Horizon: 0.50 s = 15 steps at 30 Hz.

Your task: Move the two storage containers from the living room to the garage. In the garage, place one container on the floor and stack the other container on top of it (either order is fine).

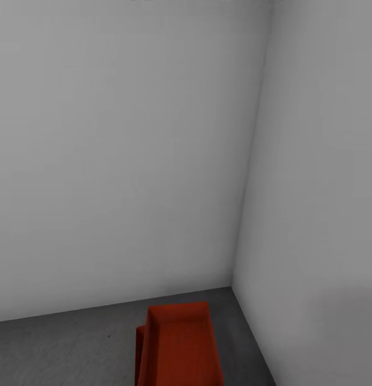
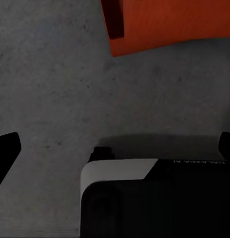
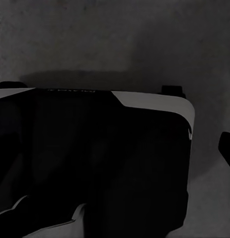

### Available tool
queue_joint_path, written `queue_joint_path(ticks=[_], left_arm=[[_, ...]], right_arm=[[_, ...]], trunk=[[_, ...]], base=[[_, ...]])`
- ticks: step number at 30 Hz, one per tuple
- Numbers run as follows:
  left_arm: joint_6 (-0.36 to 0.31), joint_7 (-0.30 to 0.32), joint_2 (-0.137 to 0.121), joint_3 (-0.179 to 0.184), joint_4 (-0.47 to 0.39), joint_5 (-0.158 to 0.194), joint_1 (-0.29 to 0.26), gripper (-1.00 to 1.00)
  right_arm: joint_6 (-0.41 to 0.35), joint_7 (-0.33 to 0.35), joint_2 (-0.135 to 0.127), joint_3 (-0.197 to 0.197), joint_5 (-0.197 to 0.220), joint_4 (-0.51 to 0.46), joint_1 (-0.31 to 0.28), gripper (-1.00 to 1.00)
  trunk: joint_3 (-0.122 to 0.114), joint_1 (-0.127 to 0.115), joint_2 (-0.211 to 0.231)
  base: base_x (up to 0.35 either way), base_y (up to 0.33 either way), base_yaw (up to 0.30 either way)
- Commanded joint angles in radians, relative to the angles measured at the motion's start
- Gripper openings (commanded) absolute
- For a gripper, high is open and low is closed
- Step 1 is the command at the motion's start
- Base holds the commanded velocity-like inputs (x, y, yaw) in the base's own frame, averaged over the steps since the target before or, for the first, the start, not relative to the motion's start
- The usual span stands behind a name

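Note:
An orange-red storage container (image 1: 181, 348) stands on the dark grey garage floor (image 1: 73, 343), close to the corner of two pale walls, its open top facing me. A second orange-red edge (image 1: 139, 351) juts out at its left side, lower down; how the two containers sit on each other I cannot tell. In the left wrist view, a container (image 2: 169, 25) lies beyond my left gripper (image 2: 115, 144), which is open and empty, fingertips (image 2: 5, 148) far apart above the floor. My right gripper (image 3: 115, 148) is open, with one fingertip (image 3: 227, 148) at the picture's edge.
Plain grey walls (image 1: 127, 161) meet in a corner (image 1: 245, 225) just behind the containers, the right wall (image 1: 325, 214) very near. Speckled floor stretches to the left. My own black-and-white base (image 2: 144, 198) lies under both wrist cameras (image 3: 110, 158).

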State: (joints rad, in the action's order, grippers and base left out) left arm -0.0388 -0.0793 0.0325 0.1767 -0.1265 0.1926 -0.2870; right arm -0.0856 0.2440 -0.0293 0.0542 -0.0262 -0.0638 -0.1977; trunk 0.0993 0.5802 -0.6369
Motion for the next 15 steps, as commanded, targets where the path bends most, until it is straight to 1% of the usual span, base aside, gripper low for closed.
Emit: queue_joint_path(ticks=[1,15], left_arm=[[-0.002,-0.005,0.0,0.009,-0.002,0.01,0.004,1.0],[0.002,0.002,-0.001,0.009,-0.001,0.01,0.014,1.0]], right_arm=[[-0.006,0.004,0.0,0.006,-0.003,-0.002,0.0,1.0],[-0.006,0.004,0.0,0.006,-0.003,-0.002,0.0,1.0]], trunk=[[-0.002,-0.004,0.006],[-0.045,-0.057,0.104]], base=[[0.0,0.0,0.0],[0.0,0.0,0.0]])
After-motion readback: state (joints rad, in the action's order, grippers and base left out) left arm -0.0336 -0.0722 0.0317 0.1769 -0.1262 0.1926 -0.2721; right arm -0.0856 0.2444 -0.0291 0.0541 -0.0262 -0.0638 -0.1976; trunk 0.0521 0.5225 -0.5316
